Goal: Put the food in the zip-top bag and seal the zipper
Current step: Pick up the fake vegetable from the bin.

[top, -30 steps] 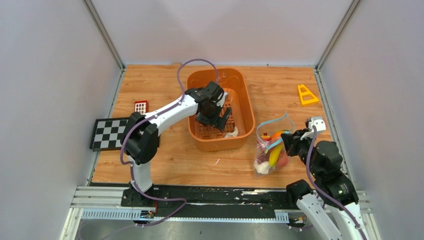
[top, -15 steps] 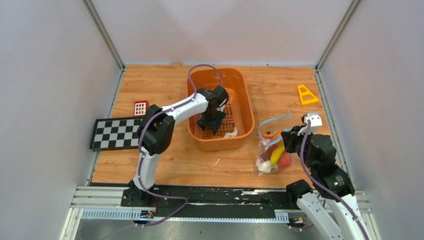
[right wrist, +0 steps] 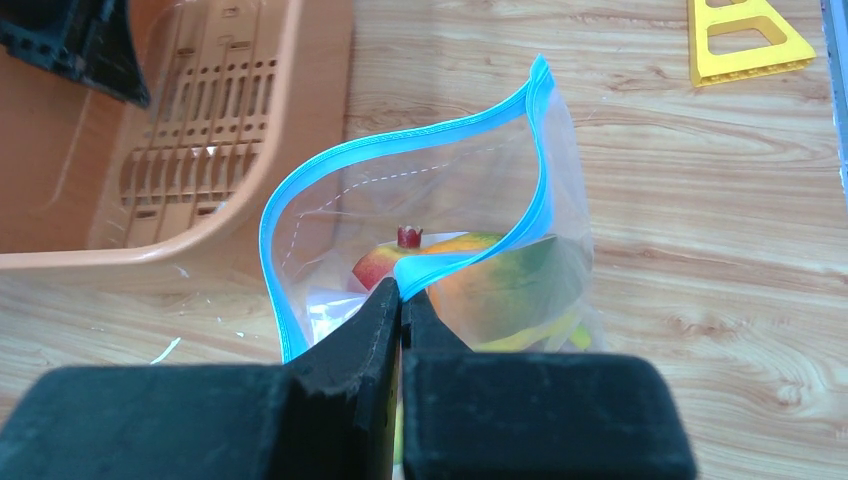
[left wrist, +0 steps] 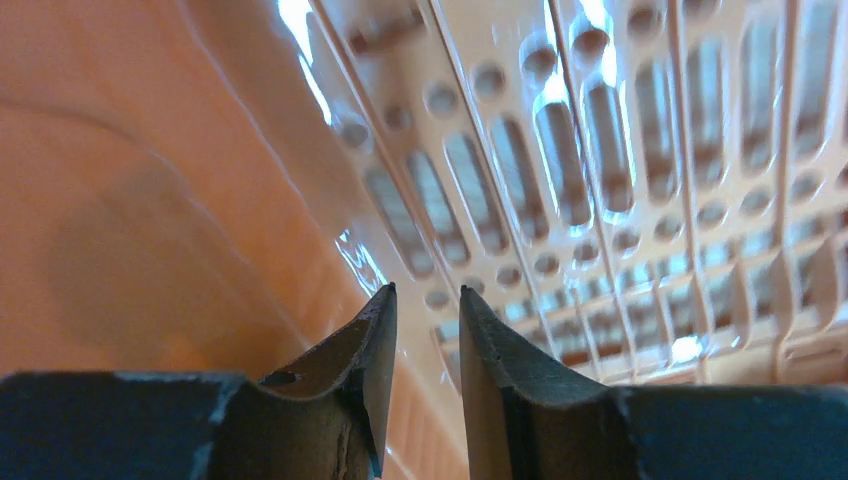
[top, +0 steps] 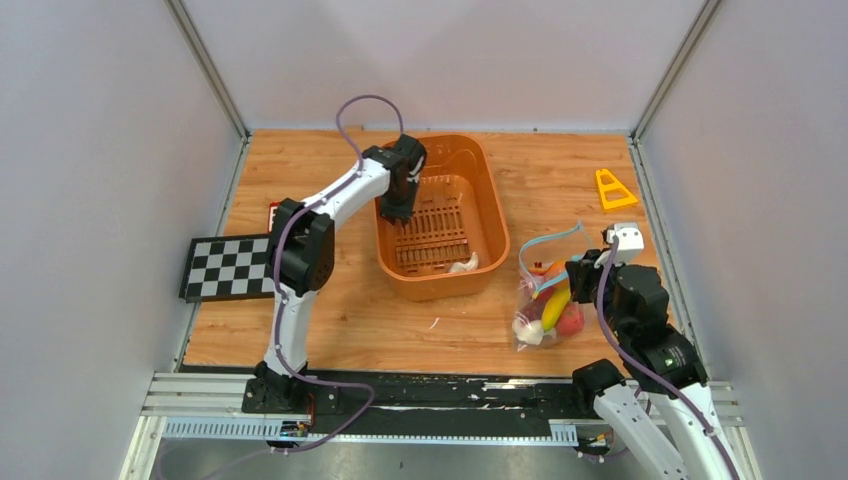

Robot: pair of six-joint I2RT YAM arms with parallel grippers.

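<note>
The clear zip-top bag (top: 545, 300) lies on the table right of the orange basket (top: 440, 288), its mouth gaping. Inside it sit a yellow banana (top: 553, 305), a red fruit (right wrist: 385, 262) and an orange-green piece (right wrist: 500, 280). My right gripper (right wrist: 402, 288) is shut on the teal zipper (right wrist: 300, 185) at the bag's near lip. One white garlic-like piece (top: 463, 265) rests in the basket's near right corner. My left gripper (left wrist: 427, 295) hangs inside the basket by its left wall (left wrist: 150, 200), jaws a narrow gap apart, with nothing between them.
A yellow triangle (top: 613, 190) lies at the back right. A black-and-white checkerboard (top: 225, 267) sits at the left edge, and a small red grid block (top: 272, 208) peeks out behind the left arm. Grey walls enclose the table.
My left gripper has moved from the basket's near middle to its far left side, and its jaws have narrowed a lot. The right gripper keeps its hold on the bag.
</note>
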